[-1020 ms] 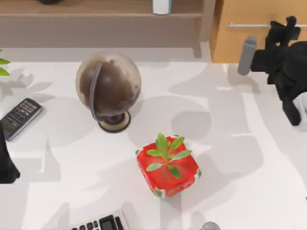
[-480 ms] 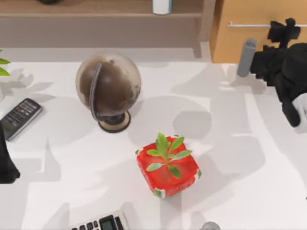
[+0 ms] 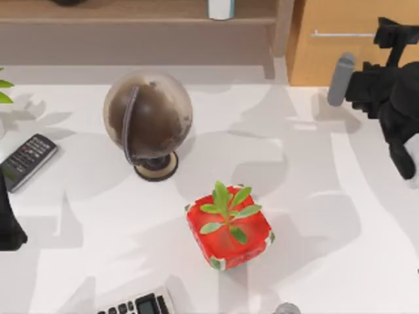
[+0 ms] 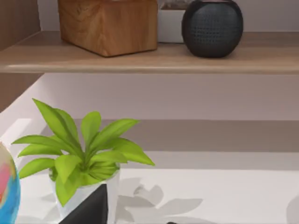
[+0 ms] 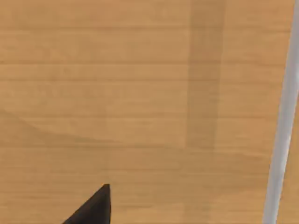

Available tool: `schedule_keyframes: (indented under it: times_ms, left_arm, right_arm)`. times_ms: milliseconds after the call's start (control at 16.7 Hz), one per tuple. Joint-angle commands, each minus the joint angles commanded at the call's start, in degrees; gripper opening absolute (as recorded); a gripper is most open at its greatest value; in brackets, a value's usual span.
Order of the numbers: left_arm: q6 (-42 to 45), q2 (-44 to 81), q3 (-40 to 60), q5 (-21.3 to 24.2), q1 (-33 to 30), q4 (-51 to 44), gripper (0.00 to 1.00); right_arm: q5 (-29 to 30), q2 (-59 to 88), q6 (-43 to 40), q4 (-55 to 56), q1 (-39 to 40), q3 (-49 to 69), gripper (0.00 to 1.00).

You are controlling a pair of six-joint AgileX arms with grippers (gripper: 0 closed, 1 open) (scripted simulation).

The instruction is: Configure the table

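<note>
White and matte, the table (image 3: 98, 229) is spreading across the whole lower part of the top view. A dark brown globe (image 3: 147, 118) on a round base is standing toward ten o'clock of the centre. A red pot with a green plant (image 3: 229, 226) is sitting just below centre, toward six o'clock. A black remote (image 3: 27, 160) is lying at nine o'clock near the left edge, and a calculator (image 3: 137, 304) is poking in at seven o'clock on the bottom edge. The left arm (image 3: 10, 222) is resting at the left edge, about eight o'clock. The right gripper (image 3: 383, 46) is hanging at two o'clock, near the wooden cabinet (image 3: 327, 52) with its silver handle bar (image 3: 340, 33), and a grey cylinder (image 3: 340, 78) is showing just beside the arm; whether its fingers are apart or together I cannot tell.

In the left wrist view, a leafy green plant in a white pot (image 4: 81, 154) is standing on the table (image 4: 210, 196), with a wooden shelf (image 4: 149, 58) above carrying a wooden block (image 4: 107, 23) and a dark round speaker (image 4: 212, 25). The left claw's state cannot be told.

In the right wrist view, the cabinet's wood front (image 5: 117, 93) is facing the camera, with the pale handle bar (image 5: 282, 121) running along one side and a dark fingertip (image 5: 93, 210) showing at an edge.
</note>
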Motion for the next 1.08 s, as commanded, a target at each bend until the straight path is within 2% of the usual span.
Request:
schedule_keyframes:
  times_ms: [420, 780, 900, 1080]
  left_arm:
    - [0.0, 0.0, 0.0, 0.0, 0.0, 0.0, 1.00]
    - [0.0, 0.0, 0.0, 0.0, 0.0, 0.0, 1.00]
    - [0.0, 0.0, 0.0, 0.0, 0.0, 0.0, 1.00]
    - [0.0, 0.0, 0.0, 0.0, 0.0, 0.0, 1.00]
  right_arm:
    - [0.5, -1.5, 0.0, 3.3, 0.7, -6.2, 1.00]
    - [0.7, -1.5, 0.6, 3.4, 0.9, -6.3, 1.00]
    - [1.9, -2.3, 3.6, 4.3, 3.3, -5.9, 1.00]
    - [5.1, -3.1, 12.6, 5.0, 8.9, -4.4, 1.00]
